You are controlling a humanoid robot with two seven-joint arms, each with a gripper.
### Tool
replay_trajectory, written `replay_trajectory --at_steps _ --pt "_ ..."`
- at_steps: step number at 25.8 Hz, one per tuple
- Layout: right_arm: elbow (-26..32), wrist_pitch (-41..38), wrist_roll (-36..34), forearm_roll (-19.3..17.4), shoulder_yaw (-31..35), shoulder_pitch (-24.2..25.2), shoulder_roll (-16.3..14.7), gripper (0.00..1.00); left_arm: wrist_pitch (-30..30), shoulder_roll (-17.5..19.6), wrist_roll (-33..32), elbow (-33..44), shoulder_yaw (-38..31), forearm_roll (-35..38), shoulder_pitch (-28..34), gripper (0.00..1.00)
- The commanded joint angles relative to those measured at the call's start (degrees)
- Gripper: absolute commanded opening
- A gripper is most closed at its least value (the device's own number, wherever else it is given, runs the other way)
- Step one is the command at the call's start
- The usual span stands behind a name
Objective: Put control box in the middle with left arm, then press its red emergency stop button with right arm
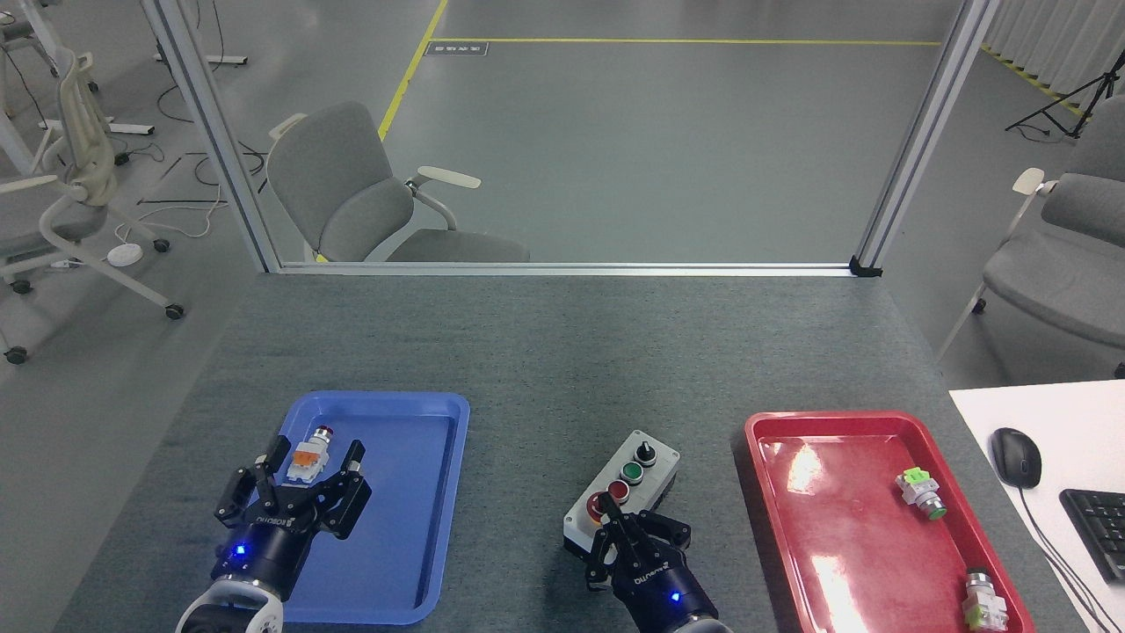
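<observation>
One oblong light-grey control box [620, 497] with a black base sits on the dark grey felt tabletop [562, 352], between one blue plastic tray [422, 422] and one red plastic tray [879, 545]. The right black pincer [606, 519], fingers drawn together, rests at the large red mushroom button [598, 505]; I judge pressing under way. Left pincer [312, 462], spread, flanks one white-and-orange push-button part [308, 454]. Two small parts lie in the red tray.
</observation>
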State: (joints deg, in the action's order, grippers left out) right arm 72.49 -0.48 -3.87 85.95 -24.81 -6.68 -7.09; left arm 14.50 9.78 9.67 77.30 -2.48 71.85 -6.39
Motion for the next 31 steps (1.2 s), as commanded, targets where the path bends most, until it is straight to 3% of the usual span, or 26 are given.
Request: replay_trajectory --at_steps 1,9,17,21,23,26,28,29,31 --pt "-2.0 -0.31 0.53 -0.08 -0.15 -0.62 0.05 0.0 -0.08 -0.03 0.17 -0.31 -0.06 -0.13 0.06 0.99" --pt "-2.18 -0.23 0.53 -0.87 -0.86 -0.79 -0.21 0.0 -0.08 0.06 0.44 -0.75 -0.24 -0.92 0.32 0.99" --pt "4.15 0.04 0.35 -3.51 0.46 -0.88 -0.03 0.0 -0.08 0.15 0.43 -0.57 -0.33 -1.01 0.59 0.99" --pt "5.47 -0.4 0.35 -3.51 6.26 0.0 -0.3 0.0 -0.08 0.15 0.35 -0.4 -0.33 -1.01 0.59 0.99" --pt "5.47 -0.05 0.27 -3.51 8.9 0.53 -0.38 0.16 0.0 0.24 0.35 -0.4 -0.33 -1.01 0.59 0.99" --pt "5.47 0.13 -0.35 -3.51 13.82 2.11 -0.65 0.66 -0.08 0.24 0.35 -0.48 -0.33 -0.92 0.67 0.99" --pt "5.47 0.13 -0.53 -3.51 16.28 2.81 -0.74 0.91 -0.08 0.15 0.35 -0.57 -0.33 -0.92 0.68 0.99" --pt "5.47 0.13 -0.96 -3.51 17.51 3.16 -1.0 0.97 -0.08 0.15 0.35 -0.57 -0.33 -0.92 0.68 0.99" --pt "5.38 -0.05 -2.99 -3.42 19.62 3.96 -2.05 0.98 -0.17 0.15 0.35 -0.57 -0.33 -1.01 0.68 0.99"
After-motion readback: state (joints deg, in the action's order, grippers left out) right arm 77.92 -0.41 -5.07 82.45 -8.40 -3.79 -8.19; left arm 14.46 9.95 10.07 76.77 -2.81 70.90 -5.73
